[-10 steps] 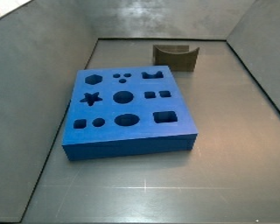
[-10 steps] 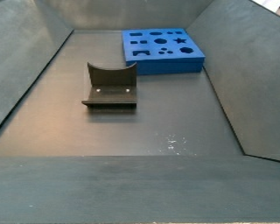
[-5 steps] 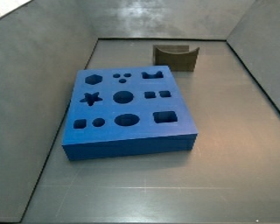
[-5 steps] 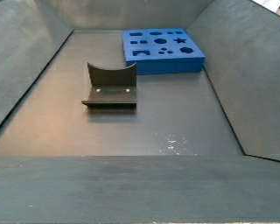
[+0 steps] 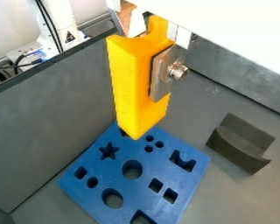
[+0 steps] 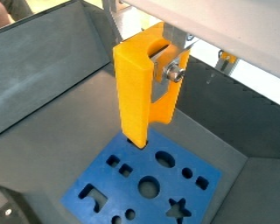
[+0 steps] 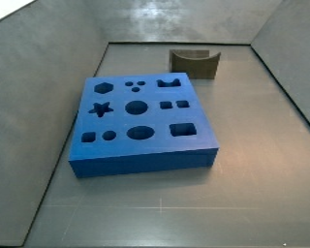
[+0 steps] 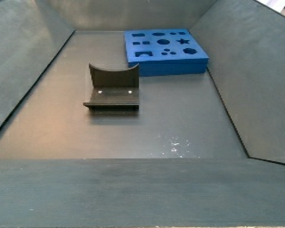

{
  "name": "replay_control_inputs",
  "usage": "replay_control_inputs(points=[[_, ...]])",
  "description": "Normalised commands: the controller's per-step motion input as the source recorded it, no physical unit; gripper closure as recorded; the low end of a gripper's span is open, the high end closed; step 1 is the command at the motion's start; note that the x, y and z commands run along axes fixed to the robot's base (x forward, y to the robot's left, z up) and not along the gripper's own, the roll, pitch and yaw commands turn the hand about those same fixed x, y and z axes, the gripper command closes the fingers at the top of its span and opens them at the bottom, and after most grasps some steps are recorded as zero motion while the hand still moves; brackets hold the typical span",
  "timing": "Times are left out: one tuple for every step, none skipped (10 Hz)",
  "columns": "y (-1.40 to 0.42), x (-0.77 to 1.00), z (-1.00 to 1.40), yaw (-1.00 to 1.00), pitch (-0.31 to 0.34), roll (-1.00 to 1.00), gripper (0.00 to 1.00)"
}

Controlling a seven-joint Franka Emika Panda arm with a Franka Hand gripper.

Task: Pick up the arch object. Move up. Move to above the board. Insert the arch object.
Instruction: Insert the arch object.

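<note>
from my wrist cameras i see the gripper [image 5: 154, 66] shut and empty, its silver plate fixed flat against the side of its bright orange-yellow finger, which hangs upright with its lower end pointing down at the board [image 5: 94, 166]. in both wrist views the finger sits high above the blue slab, well apart from its top face, over the part with the smaller holes near the star cut-out [image 5: 108, 151]. neither side view shows the gripper at all; they only give me the board [image 7: 140, 155] on the floor and the dark olive-brown arch object with the curved cut-out [image 8: 111, 87] standing well apart from it, so i judge the arm is above those cameras' frames. i'd say the pick-up is still to be done, with insertion not yet begun. my worry is alignment: i can't tell from here which hole matches the arch object's footprint, and a small offset or twist would land its lower end on the blue rim between holes and jam or tip it in the grip. with a hold near the arch object's upper part, a sideways push at the bottom could lever it between the pads. descending fast would make either fault worse.
</note>
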Motion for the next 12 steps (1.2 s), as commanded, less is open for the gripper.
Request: replay_control_inputs(points=[[-0.07,0.0,0.0,0.0,0.0,0.01,1.0],[0.0,0.0,-0.05,0.0,0.0,0.0,1.0],[0.13,-0.17,-0.1,-0.23,-0.043,0.0,1.0],[0.25,-0.23,-0.15,-0.37,-0.007,-0.03,1.0],[0.3,-0.18,-0.19,-0.56,0.0,-0.06,1.0],[0.23,-0.08,-0.18,-0.65,0.0,-0.07,1.0],[0.2,-0.03,-0.17,-0.67,0.0,-0.07,1.0],[0.21,0.0,-0.15,-0.66,0.0,-0.07,1.0],[0.22,0.0,-0.16,-0.64,0.0,-0.09,1.0],[0.23,0.0,-0.15,-0.62,0.0,-0.12,1.0],[0.22,0.0,-0.16,-0.61,0.0,-0.11,1.0],[0.17,0.0,-0.15,-0.61,0.0,-0.09,1.0]])
